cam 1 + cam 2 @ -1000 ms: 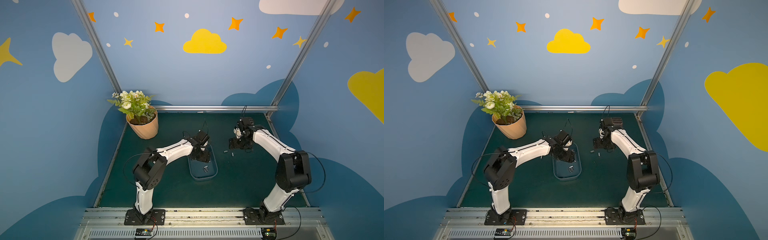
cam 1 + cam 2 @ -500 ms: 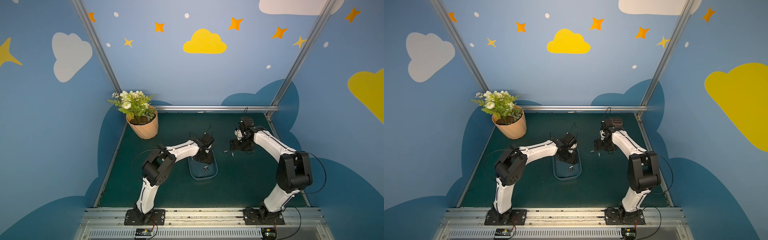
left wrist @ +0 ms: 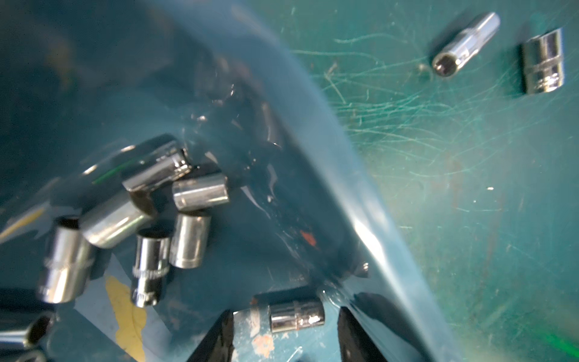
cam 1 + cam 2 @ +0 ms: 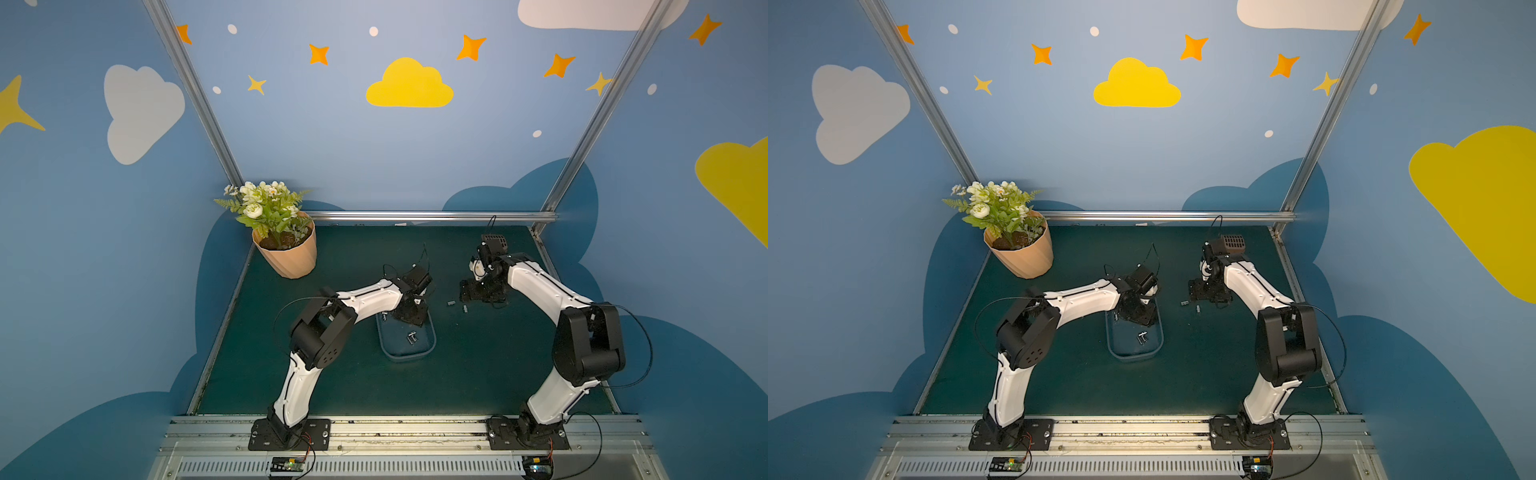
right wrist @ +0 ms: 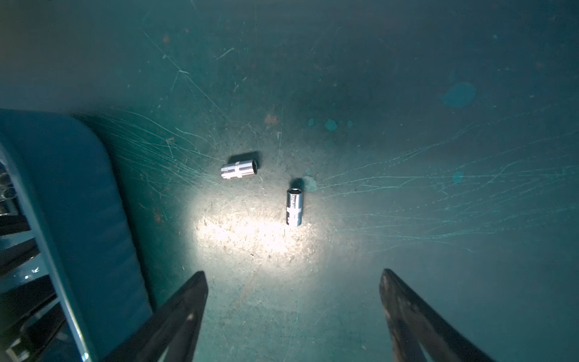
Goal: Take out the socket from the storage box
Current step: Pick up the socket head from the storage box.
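Bluish see-through storage box sits on the green surface in both top views, with the left hand inside it. Left wrist view: its jaws stand apart either side of a chrome socket on the box floor, not touching it. Right wrist view: the right hand is spread wide above two loose sockets lying outside the box.

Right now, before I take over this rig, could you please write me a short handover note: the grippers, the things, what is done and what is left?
Left gripper: open, down inside the storage box, with its jaws on both sides of the single socket by the wall, not gripping it yet.
Right gripper: open and empty, over the mat.
Done: two loose sockets lie on the mat, outside the box.
Left: close on the single socket and lift it out. The socket cluster is in the box too.
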`<move>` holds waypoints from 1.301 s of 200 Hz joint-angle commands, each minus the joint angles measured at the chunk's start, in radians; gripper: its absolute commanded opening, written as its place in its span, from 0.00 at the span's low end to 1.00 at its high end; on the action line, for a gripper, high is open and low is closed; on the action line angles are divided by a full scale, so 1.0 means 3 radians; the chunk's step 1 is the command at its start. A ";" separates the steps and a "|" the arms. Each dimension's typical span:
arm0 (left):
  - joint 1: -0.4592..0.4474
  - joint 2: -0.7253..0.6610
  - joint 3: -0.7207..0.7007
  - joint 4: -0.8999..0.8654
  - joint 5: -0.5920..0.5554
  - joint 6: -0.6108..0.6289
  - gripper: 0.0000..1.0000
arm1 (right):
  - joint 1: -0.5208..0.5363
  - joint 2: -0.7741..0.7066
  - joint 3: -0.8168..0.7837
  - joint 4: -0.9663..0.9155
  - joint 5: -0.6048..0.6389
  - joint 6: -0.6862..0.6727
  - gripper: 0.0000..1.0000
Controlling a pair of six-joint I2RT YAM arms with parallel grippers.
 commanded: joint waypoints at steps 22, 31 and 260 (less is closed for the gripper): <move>-0.0012 0.0156 0.0041 -0.0020 0.0045 0.0052 0.46 | -0.0015 -0.0082 -0.0041 0.0009 -0.0027 0.0022 0.87; -0.0020 0.0160 0.0039 -0.0021 0.0045 0.0059 0.45 | -0.0017 -0.0086 -0.0040 0.0009 -0.0027 0.0023 0.87; -0.0117 0.0257 0.0083 -0.0254 -0.0126 0.0197 0.28 | -0.0015 -0.0094 -0.0076 0.0011 -0.0037 0.0038 0.86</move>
